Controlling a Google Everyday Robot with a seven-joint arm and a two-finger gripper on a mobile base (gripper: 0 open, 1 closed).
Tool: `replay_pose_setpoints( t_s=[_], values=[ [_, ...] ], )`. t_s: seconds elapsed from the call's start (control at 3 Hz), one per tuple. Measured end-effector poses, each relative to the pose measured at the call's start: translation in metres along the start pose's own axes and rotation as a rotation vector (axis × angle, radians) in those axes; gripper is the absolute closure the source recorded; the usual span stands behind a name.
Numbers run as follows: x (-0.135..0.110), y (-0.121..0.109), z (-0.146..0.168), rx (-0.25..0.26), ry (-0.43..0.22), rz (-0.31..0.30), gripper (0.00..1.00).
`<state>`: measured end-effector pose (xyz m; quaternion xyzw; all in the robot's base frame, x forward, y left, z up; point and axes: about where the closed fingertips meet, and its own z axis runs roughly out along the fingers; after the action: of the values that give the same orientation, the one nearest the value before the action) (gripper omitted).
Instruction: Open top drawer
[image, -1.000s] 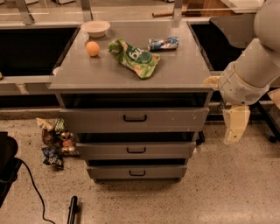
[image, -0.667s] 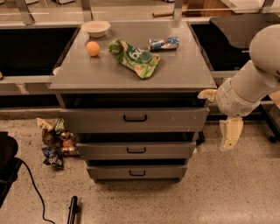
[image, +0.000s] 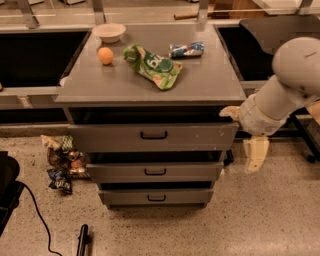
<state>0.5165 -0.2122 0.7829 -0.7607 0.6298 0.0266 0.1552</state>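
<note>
The top drawer (image: 110, 138) is the widest grey front of three, just under the cabinet top, with a small black loop handle (image: 153, 135) at its centre. A dark gap shows above its front. My gripper (image: 238, 141) is at the cabinet's right side, level with the top drawer's right end. Its cream fingers (image: 256, 153) are spread apart: one points left at the cabinet's corner, the other hangs down. It holds nothing and is well to the right of the handle. Two narrower drawers (image: 155, 171) sit below.
On the cabinet top (image: 210, 85) lie an orange (image: 105, 55), a white bowl (image: 109, 32), a green chip bag (image: 152, 65) and a blue can (image: 186, 49). Snack bags (image: 61, 162) lie on the floor at left. A black cable (image: 37, 212) crosses the floor.
My arm has swung left and a little lower, bringing the gripper closer to the cabinet's right side. The drawers have not moved.
</note>
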Motion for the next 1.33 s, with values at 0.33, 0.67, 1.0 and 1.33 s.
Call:
replay_pose_setpoints(
  t_s=[0.33, 0.67, 1.0, 1.33],
  values=[
    [0.004, -0.01, 0.035, -0.012, -0.017, -0.012, 0.0],
    [0.012, -0.028, 0.065, 0.004, -0.006, -0.012, 0.0],
    [0.022, -0.051, 0.088, 0.022, -0.013, -0.014, 0.0],
    [0.032, -0.071, 0.106, 0.04, -0.003, 0.001, 0.0]
  ],
)
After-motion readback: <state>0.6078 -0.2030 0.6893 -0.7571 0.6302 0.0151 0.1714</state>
